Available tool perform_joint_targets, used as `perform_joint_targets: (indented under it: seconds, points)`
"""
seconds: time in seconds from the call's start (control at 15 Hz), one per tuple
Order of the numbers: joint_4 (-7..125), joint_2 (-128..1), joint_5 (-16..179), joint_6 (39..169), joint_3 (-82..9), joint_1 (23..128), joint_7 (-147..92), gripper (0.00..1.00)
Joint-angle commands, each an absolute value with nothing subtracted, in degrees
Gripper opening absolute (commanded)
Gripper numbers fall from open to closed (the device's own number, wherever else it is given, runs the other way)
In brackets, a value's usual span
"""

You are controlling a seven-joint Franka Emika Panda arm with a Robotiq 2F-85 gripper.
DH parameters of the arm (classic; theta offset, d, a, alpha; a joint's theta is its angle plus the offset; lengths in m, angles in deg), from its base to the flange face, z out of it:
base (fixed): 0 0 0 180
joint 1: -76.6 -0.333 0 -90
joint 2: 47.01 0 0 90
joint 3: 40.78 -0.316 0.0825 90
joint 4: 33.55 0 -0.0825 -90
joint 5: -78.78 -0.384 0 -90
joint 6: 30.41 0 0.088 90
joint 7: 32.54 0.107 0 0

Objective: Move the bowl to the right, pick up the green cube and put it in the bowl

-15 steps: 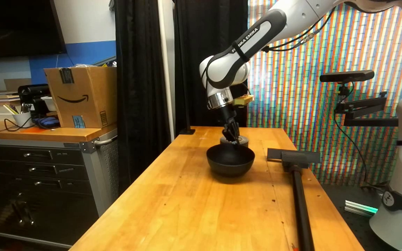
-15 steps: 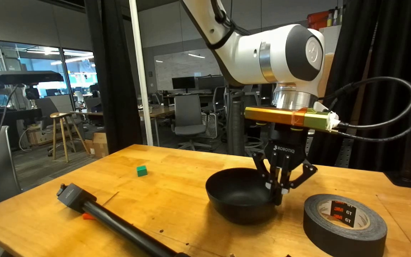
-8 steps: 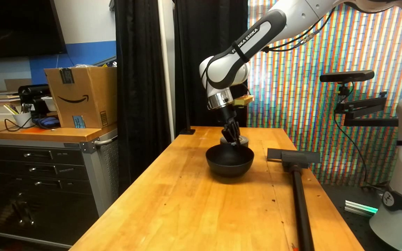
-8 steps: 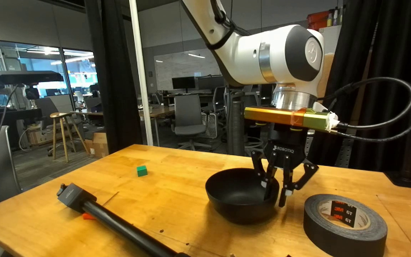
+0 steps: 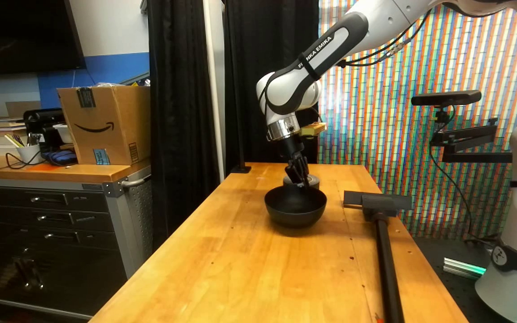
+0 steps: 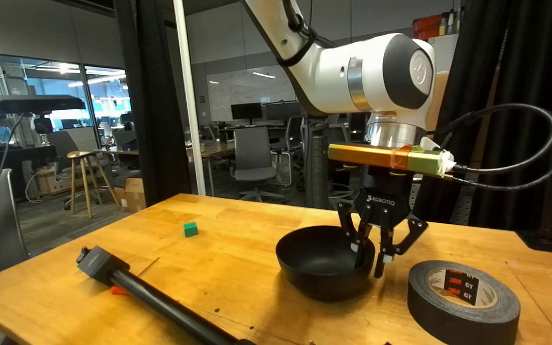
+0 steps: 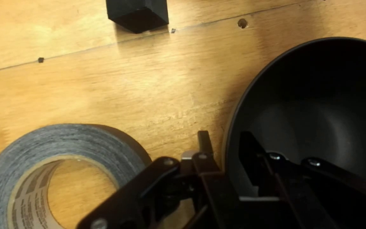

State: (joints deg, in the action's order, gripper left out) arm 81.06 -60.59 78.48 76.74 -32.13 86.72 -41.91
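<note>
Fingers (image 7: 205, 143): parted, gripping nothing. Set astride the wall of the bowl (image 6: 319, 282), with one tip inside, one outside and the rim in the gap, seemingly clear of both by the wrist view. Beneath the fingers and out past the inner tip, the bowl, upright on the worktop (image 6: 237, 258). Just beside the outer tip, on the side away from the bowl, the tape (image 6: 465, 323). Well apart from the fingers, beyond the bowl, the cube (image 6: 190, 229), in sight in an exterior view and not yet picked up. Well apart too, on the side towards the robot's base (image 5: 507, 287), the pole (image 6: 170, 306).

Judging by the pose, busy with the first step, the bowl's shift to the right, and probably nearer its start than its end; no telling for certain.

Next, go lower and further into the bowl and shift it to the right, then rise high enough to bring the fingers over the rim without dragging or tipping the bowl. Then cross above the bowl to the cube, come down around it and close.
</note>
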Motion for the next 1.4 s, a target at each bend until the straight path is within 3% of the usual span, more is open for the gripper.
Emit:
perform_joint_targets:
  seconds: [0.0, 0.07, 0.13, 0.2, 0.6, 1.33]
  points:
    - [80.9, -60.6, 78.5, 76.6, -32.3, 86.9, -41.9, 0.32]
    - [80.9, -60.6, 78.5, 76.6, -32.3, 86.9, -41.9, 0.32]
    - [80.9, -60.6, 78.5, 76.6, -32.3, 86.9, -41.9, 0.57]
    - [81.4, -60.1, 79.0, 76.7, -32.4, 86.6, -41.2, 0.57]
    - [82.3, -56.9, 82.6, 75.9, -34.2, 83.0, -36.4, 0.99]
    - [82.4, -55.6, 91.0, 73.4, -44.6, 70.2, -22.2, 1.00]
